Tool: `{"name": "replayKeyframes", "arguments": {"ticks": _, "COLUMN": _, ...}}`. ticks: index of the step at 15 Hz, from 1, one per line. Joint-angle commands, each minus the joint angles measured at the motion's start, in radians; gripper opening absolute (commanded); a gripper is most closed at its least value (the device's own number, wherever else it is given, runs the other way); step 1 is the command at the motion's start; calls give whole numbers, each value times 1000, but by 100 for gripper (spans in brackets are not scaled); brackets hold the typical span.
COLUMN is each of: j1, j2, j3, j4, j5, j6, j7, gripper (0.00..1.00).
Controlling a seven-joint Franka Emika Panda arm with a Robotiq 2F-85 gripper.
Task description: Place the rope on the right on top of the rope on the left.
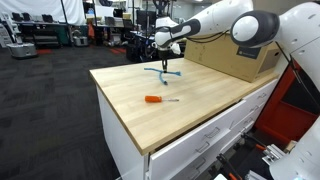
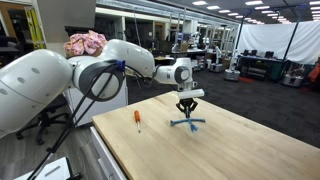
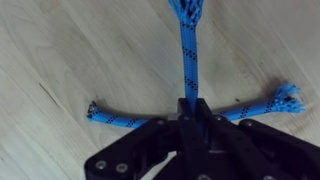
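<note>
Two blue ropes lie crossed on the wooden table. In the wrist view one rope runs straight out from my jaws. The other rope lies across beneath it, with frayed ends to both sides. My gripper is shut on the near end of the first rope, right at the crossing. In both exterior views the gripper points down, just above the crossed ropes.
An orange-handled screwdriver lies on the table a little way from the ropes. A large cardboard box stands on the table behind the arm. The table's edge drops to white drawers.
</note>
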Motion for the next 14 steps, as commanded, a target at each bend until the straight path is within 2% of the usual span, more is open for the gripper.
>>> {"name": "replayKeyframes", "arguments": {"ticks": 1, "j1": -10, "j2": 69, "j3": 19, "j4": 104, "j5": 20, "j6": -13, "j7": -121, "gripper": 3}}
{"name": "replayKeyframes", "arguments": {"ticks": 8, "j1": -1, "j2": 134, "j3": 13, "j4": 186, "j5": 45, "j6": -39, "j7": -216, "gripper": 3}}
{"name": "replayKeyframes", "arguments": {"ticks": 9, "j1": -1, "j2": 139, "j3": 12, "j4": 193, "j5": 50, "j6": -44, "j7": -220, "gripper": 36}}
{"name": "replayKeyframes", "arguments": {"ticks": 10, "j1": 0, "j2": 143, "j3": 10, "j4": 199, "j5": 53, "j6": -47, "j7": -221, "gripper": 36}}
{"name": "replayKeyframes", "arguments": {"ticks": 14, "j1": 8, "j2": 144, "j3": 2, "j4": 212, "j5": 51, "j6": -62, "j7": -218, "gripper": 63}}
